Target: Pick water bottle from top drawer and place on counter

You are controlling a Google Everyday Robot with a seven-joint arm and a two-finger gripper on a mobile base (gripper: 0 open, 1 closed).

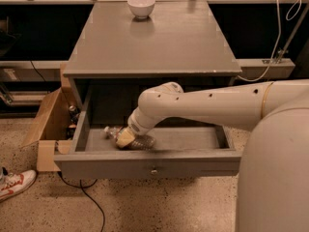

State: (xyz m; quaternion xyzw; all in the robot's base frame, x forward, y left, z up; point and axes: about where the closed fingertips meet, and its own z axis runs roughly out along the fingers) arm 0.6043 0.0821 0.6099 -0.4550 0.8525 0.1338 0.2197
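The top drawer [193,162] is pulled open below the counter [159,42]. The water bottle [143,142] lies on its side on the drawer floor at the left front, with its cap end pointing left. My gripper [124,138] reaches down into the drawer from the right on the white arm and sits right on the middle of the bottle, hiding part of it. The bottle rests on the drawer floor.
A white bowl [141,6] stands at the back of the counter. An open cardboard box [46,124] with items in it sits on the floor left of the cabinet. A shoe [14,185] and a black cable [89,199] lie on the floor in front.
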